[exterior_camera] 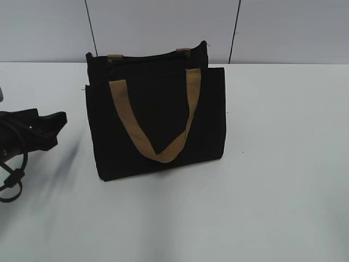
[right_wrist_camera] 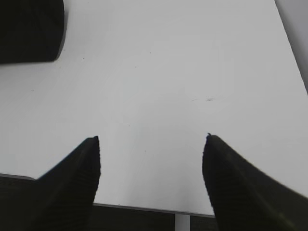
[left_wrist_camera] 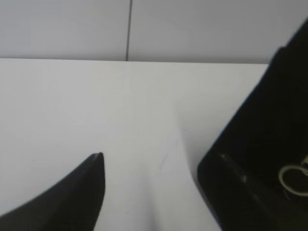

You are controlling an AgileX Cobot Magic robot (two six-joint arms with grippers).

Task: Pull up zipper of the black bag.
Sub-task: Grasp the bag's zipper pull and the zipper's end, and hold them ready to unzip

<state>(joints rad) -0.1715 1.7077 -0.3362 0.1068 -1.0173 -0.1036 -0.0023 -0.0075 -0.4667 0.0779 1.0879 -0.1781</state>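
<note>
Claws are idling: the right claw (right_wrist_camera: 151,144) is gaping wide and empty; the left claw is wide open too.
Soft black bag (exterior_camera: 155,123) will be sagging; brace its side and pinch the tiny zipper tab.

No readable text, labels, brand marks or numbers in any view. The black bag (exterior_camera: 155,123) has plain fabric and plain tan straps, no print or tag visible. Table (exterior_camera: 283,164) and back wall (exterior_camera: 163,27) are unmarked too.
</note>
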